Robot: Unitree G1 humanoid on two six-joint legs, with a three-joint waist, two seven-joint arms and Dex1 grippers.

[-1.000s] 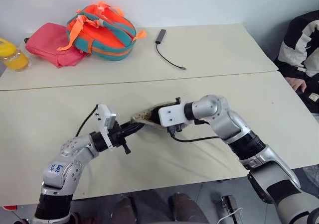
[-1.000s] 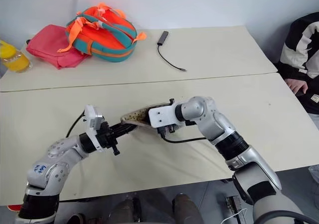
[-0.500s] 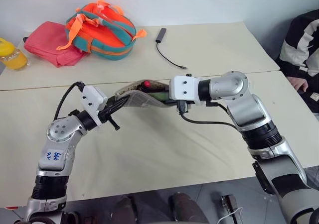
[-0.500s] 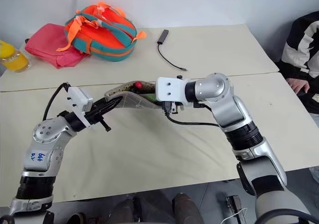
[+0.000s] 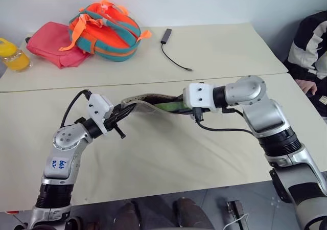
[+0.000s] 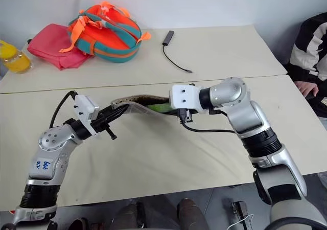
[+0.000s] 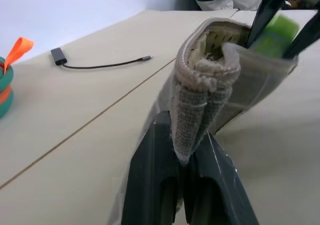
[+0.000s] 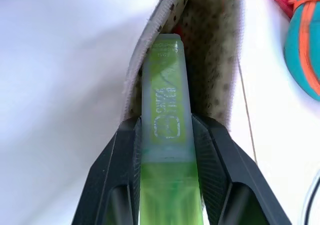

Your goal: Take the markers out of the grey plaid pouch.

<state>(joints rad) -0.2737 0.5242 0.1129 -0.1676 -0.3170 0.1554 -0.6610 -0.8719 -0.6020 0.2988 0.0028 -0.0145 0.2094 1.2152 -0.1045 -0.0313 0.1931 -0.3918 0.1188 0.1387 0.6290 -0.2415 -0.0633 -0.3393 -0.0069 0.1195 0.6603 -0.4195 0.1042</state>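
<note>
Pouch lifted, marker gripped.
I see left gripper [image 7: 182, 185] clamped on grey plaid pouch [image 5: 145, 101]; right gripper [image 8: 165, 150] clamped on light green marker [image 8: 166, 115] at its mouth.

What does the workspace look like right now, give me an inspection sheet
Surface: two beige tables pushed together.
Job's things: grey plaid pouch held up off the table; light green marker partly out of its mouth.
Clutter: pink bag, orange-and-teal backpack, yellow bottle.
Grippers: left gripper pinches the pouch's end; right gripper clamps the marker.
Cables: black cable with grey plug.
Surroundings: seated person at the right edge.
</note>
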